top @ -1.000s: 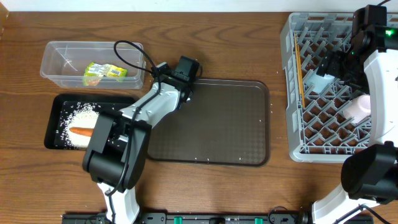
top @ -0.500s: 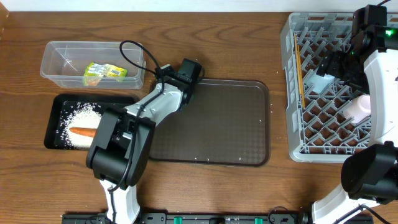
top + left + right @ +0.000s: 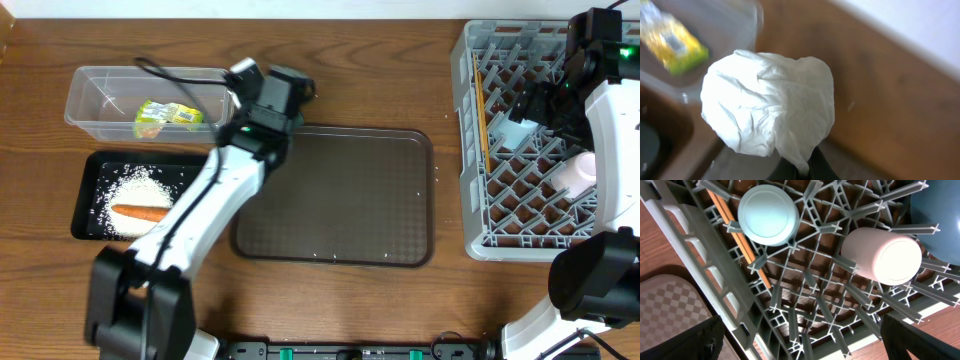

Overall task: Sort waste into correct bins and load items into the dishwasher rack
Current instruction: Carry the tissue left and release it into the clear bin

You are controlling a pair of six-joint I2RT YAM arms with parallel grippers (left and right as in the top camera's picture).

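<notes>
Pinching tissue (image 3: 767,102), left gripper (image 3: 797,168) seemingly beside tub rim (image 3: 150,69).

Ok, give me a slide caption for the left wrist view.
Left claw pinching crumpled white tissue near the clear tub holding the wrapper.

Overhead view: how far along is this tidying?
Done: white rice and orange carrot in the black tray, green-and-yellow wrapper in the clear plastic tub, light-blue cup, whitish cup, wooden chopsticks in the grey rack. In hand: left gripper holds the crumpled white tissue. Left: binning it.
</notes>
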